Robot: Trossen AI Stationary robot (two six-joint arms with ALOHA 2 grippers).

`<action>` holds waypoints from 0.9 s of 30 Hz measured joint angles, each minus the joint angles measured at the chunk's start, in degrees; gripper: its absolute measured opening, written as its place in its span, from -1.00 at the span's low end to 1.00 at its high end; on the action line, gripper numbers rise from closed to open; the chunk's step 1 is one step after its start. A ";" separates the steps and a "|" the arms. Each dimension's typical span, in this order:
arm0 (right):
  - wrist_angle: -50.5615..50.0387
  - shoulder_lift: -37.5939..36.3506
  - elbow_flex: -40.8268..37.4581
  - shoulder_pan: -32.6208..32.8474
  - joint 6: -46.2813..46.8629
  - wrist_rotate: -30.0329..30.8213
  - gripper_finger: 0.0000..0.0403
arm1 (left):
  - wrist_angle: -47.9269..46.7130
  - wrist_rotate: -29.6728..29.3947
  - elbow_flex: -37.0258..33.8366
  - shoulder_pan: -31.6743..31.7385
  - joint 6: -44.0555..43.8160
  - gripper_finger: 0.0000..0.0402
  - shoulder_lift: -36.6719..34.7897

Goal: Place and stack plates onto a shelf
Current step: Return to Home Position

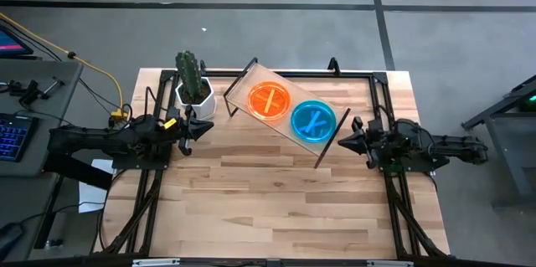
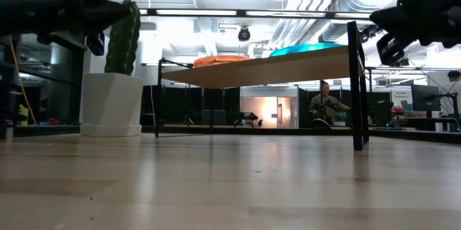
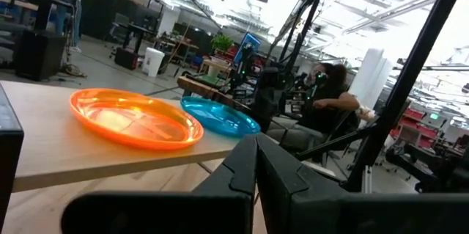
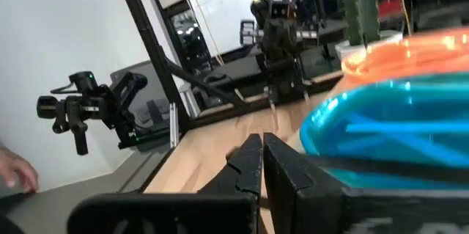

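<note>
The light-wood shelf point(image 1: 293, 85) stands askew on its black wire legs at the table's far middle. On it lie an orange plate point(image 1: 270, 100) and a teal-blue plate point(image 1: 312, 121) side by side; whether more plates are stacked under each I cannot tell. Both also show in the left wrist view, the orange plate point(image 3: 135, 120) and the blue plate point(image 3: 220, 117), and in the right wrist view the blue plate point(image 4: 396, 135) is nearer. My left gripper point(image 1: 205, 127) is shut and empty, left of the shelf. My right gripper point(image 1: 342, 141) is shut and empty, right of it.
A cactus in a white pot point(image 1: 193, 83) stands at the table's far left, close to my left gripper and the shelf's left end. A black frame rail point(image 1: 276, 73) runs along the far edge. Bare tabletop point(image 1: 276, 200) lies toward the near edge. A person point(image 2: 322, 104) sits in the room beyond.
</note>
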 joint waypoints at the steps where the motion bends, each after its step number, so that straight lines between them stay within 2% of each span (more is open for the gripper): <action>1: -0.70 0.00 0.00 0.00 0.48 0.00 -1.00 | 0.00 0.00 0.01 0.00 0.00 -1.00 0.00; 12: -3.31 0.44 0.02 -0.02 10.77 1.48 -1.00 | -0.20 0.04 0.01 0.00 -0.02 -1.00 0.00; 27: -3.36 0.46 0.02 -0.02 10.77 1.53 -1.00 | -2.24 0.59 0.04 0.00 1.65 -1.00 -0.08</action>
